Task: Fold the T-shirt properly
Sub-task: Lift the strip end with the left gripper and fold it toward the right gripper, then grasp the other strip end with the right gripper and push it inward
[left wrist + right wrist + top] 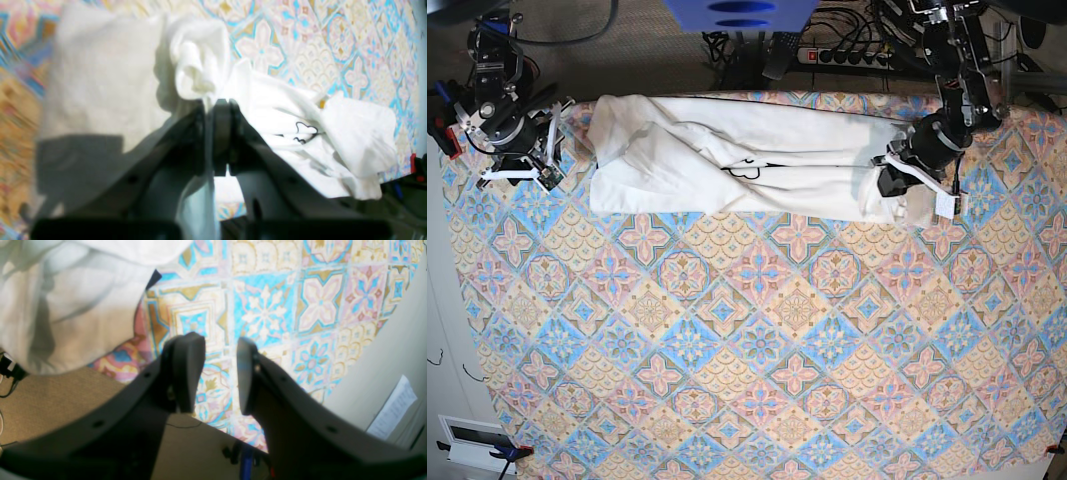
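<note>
The white T-shirt [747, 165] lies in a long, rumpled band along the far edge of the table, with a bit of dark print outline [745, 172] showing near its middle. My left gripper [889, 178] sits at the band's right end. In the left wrist view the left gripper [220, 104] is shut on a bunched fold of the T-shirt [333, 133], and cloth bulges above the fingertips. My right gripper [545, 150] hovers just off the band's left end. In the right wrist view the right gripper [217, 346] is open with nothing between its fingers, and the T-shirt [66, 306] is at the upper left.
A patterned tablecloth [757, 340] covers the table. Beyond the far edge are a power strip [847, 57], cables and a blue object [739, 14]. Brown carpet [50, 400] shows past the table's edge by the right gripper. A white sheet [472, 440] lies at the lower left.
</note>
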Available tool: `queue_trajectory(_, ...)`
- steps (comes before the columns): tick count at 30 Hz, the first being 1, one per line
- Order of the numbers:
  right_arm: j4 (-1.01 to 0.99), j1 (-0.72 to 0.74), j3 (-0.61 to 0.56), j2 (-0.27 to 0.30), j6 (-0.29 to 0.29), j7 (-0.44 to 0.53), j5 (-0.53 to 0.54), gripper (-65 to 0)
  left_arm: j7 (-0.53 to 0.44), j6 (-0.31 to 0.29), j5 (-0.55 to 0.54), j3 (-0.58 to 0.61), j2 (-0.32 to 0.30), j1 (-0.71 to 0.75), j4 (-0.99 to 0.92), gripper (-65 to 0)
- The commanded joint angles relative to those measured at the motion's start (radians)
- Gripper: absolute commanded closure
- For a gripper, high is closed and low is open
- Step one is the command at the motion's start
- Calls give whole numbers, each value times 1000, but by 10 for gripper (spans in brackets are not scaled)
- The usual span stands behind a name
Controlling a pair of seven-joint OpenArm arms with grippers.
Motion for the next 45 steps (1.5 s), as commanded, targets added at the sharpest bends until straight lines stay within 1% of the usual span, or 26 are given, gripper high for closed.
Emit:
queue_trajectory(1, 19, 3, 11, 17, -5, 12, 1, -194, -11, -9, -22, 18, 2, -9, 16, 0)
queue_trajectory(6, 19, 3, 11, 17, -5, 12, 1, -194, -16, -4, -22, 96, 6, -19, 1, 0)
queue_trajectory(10, 17, 3, 11, 17, -5, 12, 1, -194, -16, -4, -23, 133, 6, -57, -70, -1)
queue_trajectory(14, 17, 3, 11, 17, -5, 12, 1, -194, -17, -4, -29, 153, 6, -60, -108, -3)
queue_trajectory(16, 17, 3, 11, 17, -5, 12, 1, -194, -17, -4, -31, 157, 6, -72, -116, -31)
queue_trajectory(18, 16, 3, 11, 17, -5, 12, 1, -195, -13, -4, -31, 161, 6, -74, -113, -87)
queue_trajectory(22, 14, 3, 11, 17, -5, 12, 1, -195, -11, -4, -34, 197, -1, -74, -77, -258)
queue_trajectory(24, 14, 3, 11, 17, -5, 10, 1, -196, -11, -9, -54, 199, -9, -74, -63, -323)
queue_trajectory(25, 14, 3, 11, 17, -5, 7, 1, -196, -11, -9, -83, 199, -24, -75, -59, -338)
queue_trajectory(27, 17, 3, 9, 17, -5, 4, 1, -196, -16, -9, -151, 191, -46, -77, -42, -340)
queue_trajectory(29, 19, 3, 5, 17, -5, 3, 1, -196, -17, -9, -186, 153, -63, -75, -8, -340)
queue_trajectory(31, 20, -2, 0, 17, -5, 3, 1, -196, -16, -9, -194, 90, -70, -59, 22, -340)
queue_trajectory(34, 20, -5, -23, 17, -5, -2, 7, -196, -16, -9, -192, 29, -110, -52, 24, -340)
queue_trajectory(36, 20, -18, -38, 17, -5, -43, 7, -197, -16, -9, -191, 4, -144, -46, 22, -340)
queue_trajectory(37, 22, -25, -41, 17, -5, -69, 7, -203, -16, -9, -191, -4, -164, -32, 22, -340)
queue_trajectory(38, 22, -26, -49, 17, -5, -86, 7, -223, -16, -9, -191, -11, -179, -23, 22, -340)
queue_trajectory(39, 22, -25, -64, 17, -5, -92, 7, -254, -16, -9, -191, -14, -191, -19, 22, -340)
queue_trajectory(42, 22, -23, -104, 17, -5, -94, 7, -374, -16, -9, -191, -19, -219, -16, 9, -340)
queue_trajectory(44, 22, -23, -126, 15, -5, -96, 8, -430, -16, -9, -191, -19, -227, -16, -13, -340)
queue_trajectory(45, 22, -23, -138, 9, -5, -96, 8, -442, -17, -9, -192, -19, -228, -16, -28, -340)
